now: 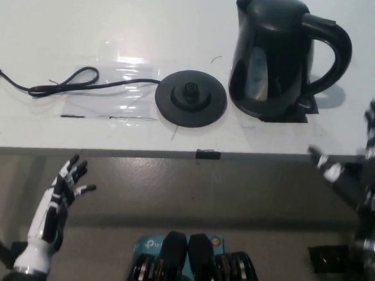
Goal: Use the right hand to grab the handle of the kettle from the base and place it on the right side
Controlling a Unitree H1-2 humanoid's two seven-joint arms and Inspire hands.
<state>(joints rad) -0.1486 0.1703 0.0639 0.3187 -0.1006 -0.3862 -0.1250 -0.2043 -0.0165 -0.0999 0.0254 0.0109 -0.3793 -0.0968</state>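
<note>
The worktop (pixel 48 15) carries the kettle (pixel 270 56) at upper right, standing off and just right of its base (pixel 190 97): placement appears complete. The right hand (pixel 369 166), at right edge, is spread and empty. The left hand (pixel 58 196) rests open, lower left. The cord (pixel 63 83) obstructs nothing.

Bright, even overhead light washes the white tabletop (pixel 183 24) nearly featureless toward twelve o'clock. Glare glints off the clear plastic sheet (pixel 125 65) and the glossy black electric kettle (pixel 274 56). The black right hand (pixel 369 172) at four o'clock is motion-blurred; the grey floor below lies dimmer.
</note>
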